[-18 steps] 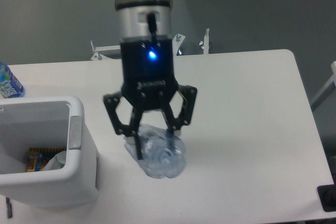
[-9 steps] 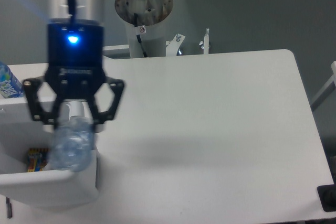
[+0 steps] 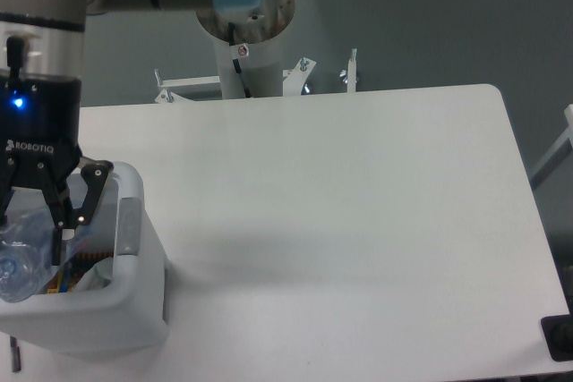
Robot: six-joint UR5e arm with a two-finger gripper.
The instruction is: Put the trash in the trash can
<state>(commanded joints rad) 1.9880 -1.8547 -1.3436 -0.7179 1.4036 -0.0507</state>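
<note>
The trash I can see is a slim clear bluish plastic bottle (image 3: 20, 261), hanging at the far left edge of the view. My gripper (image 3: 29, 237) is shut on the bottle and holds it just over the opening of the trash can (image 3: 89, 318), a white bin with a thick rim and a grey strip (image 3: 131, 226) on its right side. Down inside the bin lies a pale crumpled piece (image 3: 95, 276) that looks like the wrapper, next to a colourful packet (image 3: 79, 262). The gripper's finger on the picture's left is cut off by the frame edge.
The white table (image 3: 340, 203) stretches to the right of the bin. The arm's base column (image 3: 247, 42) and metal brackets (image 3: 349, 69) stand behind the table's far edge. A dark object (image 3: 560, 337) sits at the bottom right corner.
The gripper lifted the bottle off the middle of the table and carried it left. It now hangs over the bin's opening, lower and further left than half a second ago.
</note>
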